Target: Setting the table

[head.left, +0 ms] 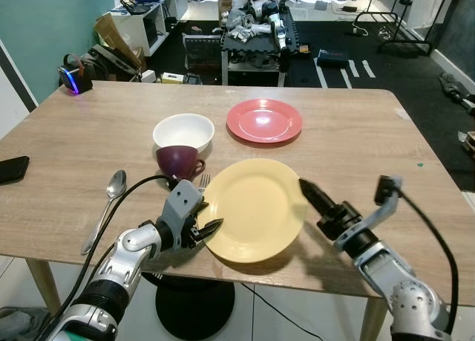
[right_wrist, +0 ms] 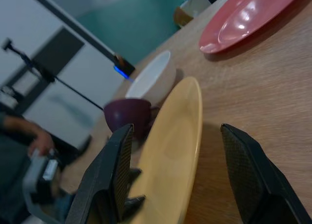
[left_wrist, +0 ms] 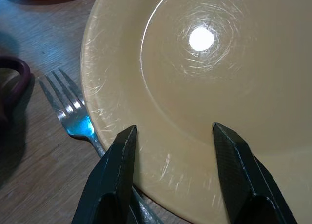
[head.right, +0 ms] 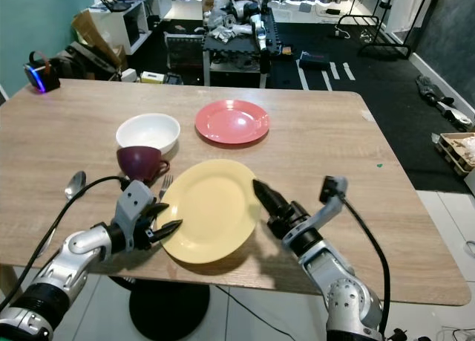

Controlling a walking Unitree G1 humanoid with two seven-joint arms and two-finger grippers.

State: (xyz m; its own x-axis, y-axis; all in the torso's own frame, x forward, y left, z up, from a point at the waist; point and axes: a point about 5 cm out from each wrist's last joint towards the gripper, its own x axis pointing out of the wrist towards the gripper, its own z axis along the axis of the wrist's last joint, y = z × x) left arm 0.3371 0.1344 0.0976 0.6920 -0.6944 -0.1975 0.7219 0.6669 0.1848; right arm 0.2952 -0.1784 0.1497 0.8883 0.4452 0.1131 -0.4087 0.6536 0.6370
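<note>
Yellow plate (head.left: 254,207) lies near the front edge of a wooden desk (head.left: 356,133), flanked by both grippers of a humanoid robot. The left gripper (head.left: 210,229) sits at the plate's near-left rim, its fingers (left_wrist: 117,160) spread apart with their tips over the rim, as the left wrist view shows. The right gripper (head.left: 312,195) is at the plate's right edge, its fingers (right_wrist: 246,170) likewise spread, one on each side of the rim in the right wrist view. A fork (left_wrist: 73,117) lies just beside the plate's left rim, partly tucked beneath it. A dark purple cup (head.left: 178,161) stands just behind the fork, touching or nearly touching a white bowl (head.left: 183,131) behind it. A red plate (head.left: 264,121) rests farther back, apart from the yellow one. A spoon (head.left: 106,206) lies well to the left, and a black phone (head.left: 12,169) sits at the desk's left edge.
</note>
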